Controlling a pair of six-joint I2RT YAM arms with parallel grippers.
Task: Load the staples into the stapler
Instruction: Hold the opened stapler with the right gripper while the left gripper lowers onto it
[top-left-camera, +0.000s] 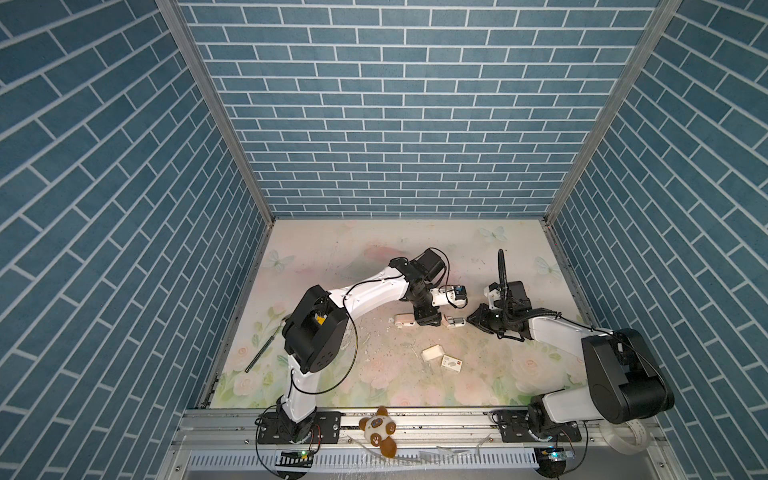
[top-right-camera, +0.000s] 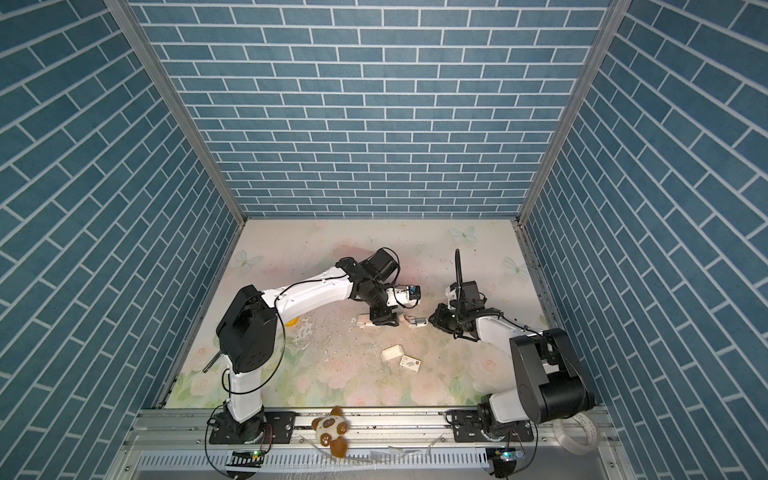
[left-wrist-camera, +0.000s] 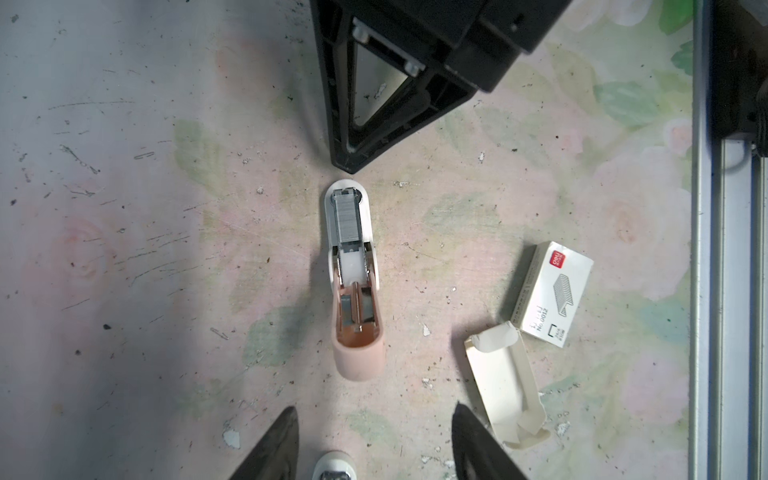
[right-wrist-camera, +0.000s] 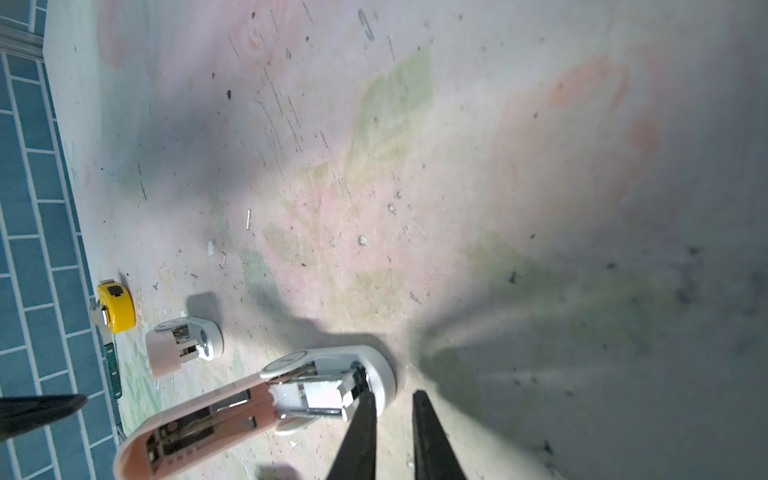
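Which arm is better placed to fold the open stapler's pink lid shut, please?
Probably left: the left pincer, open, faces the pink lid; the right pincer sits at the stapler's white nose.

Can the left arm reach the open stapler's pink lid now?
Probably yes: the left tool hangs open facing the pink lid, bare mat between; the right tool is at the other end.

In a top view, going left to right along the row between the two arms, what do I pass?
small stapler → left pincer → open stapler → right pincer
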